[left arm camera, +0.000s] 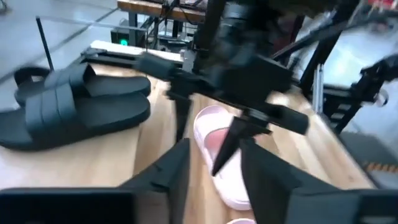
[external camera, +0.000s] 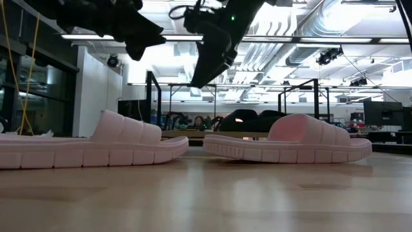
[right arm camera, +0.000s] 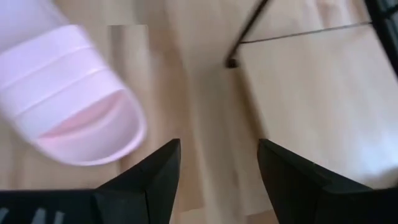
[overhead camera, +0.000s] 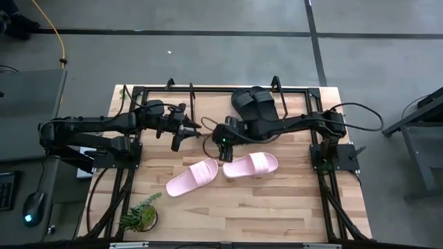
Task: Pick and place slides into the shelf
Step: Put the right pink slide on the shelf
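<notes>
Right arm lines up on a pink slide; both grippers are empty.
Your right gripper [overhead camera: 223, 153] hovers jaws half open well above the two pink slides [overhead camera: 192, 177] on the table; bring it squarely over a strap before closing. The black slides [overhead camera: 254, 104] sit on the shelf [overhead camera: 181, 90]; the left gripper [overhead camera: 181, 136] waits with jaws parted.

Looks like a robotics lab / industrial workshop w/ open-plan floor: grey concrete floor [overhead camera: 208, 48] w/ dark seam lines and a yellow cable [overhead camera: 61, 41] trailing round a wooden worktop [overhead camera: 277, 207] boxed in a black metal frame [overhead camera: 131, 173]. The low view shows exposed silver ducting [external camera: 302, 32], strip lights [external camera: 96, 37] and more black rigs [external camera: 302, 96] in rows behind. A computer mouse [overhead camera: 33, 207] sits on a side desk, a monitor [external camera: 381, 113] stands further back.
</notes>
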Tool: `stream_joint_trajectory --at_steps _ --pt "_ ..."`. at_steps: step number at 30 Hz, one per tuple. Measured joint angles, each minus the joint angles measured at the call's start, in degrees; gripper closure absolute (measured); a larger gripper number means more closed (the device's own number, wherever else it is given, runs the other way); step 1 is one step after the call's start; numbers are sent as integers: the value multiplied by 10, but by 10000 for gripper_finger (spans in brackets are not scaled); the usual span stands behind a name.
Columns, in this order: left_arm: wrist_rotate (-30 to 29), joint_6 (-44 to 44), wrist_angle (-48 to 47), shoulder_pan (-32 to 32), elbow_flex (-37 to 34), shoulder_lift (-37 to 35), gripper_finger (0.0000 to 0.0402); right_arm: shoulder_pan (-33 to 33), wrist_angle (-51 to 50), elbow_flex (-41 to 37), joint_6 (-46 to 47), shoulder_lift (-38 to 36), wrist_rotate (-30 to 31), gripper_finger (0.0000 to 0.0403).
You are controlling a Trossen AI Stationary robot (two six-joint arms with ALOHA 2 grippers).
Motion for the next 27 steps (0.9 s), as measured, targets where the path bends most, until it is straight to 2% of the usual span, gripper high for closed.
stream_joint_trajectory --at_steps 4,7,9,17,22,27 --pt "19 -71 -24 0 0 0 225 35 1 0 14 0 0 199" --pt "55 -103 -78 -9 0 0 207 59 -4 0 42 0 0 199" --pt "58 -105 -105 -29 -4 0 202 74 -8 0 59 0 0 199" --pt "25 -113 -106 -123 -22 0 209 122 -35 0 142 0 10 199" --pt "9 -109 -83 -163 -22 0 220 147 -83 0 199 0 52 199" --pt "0 -108 -55 -173 -22 0 225 158 -131 0 254 0 98 199"
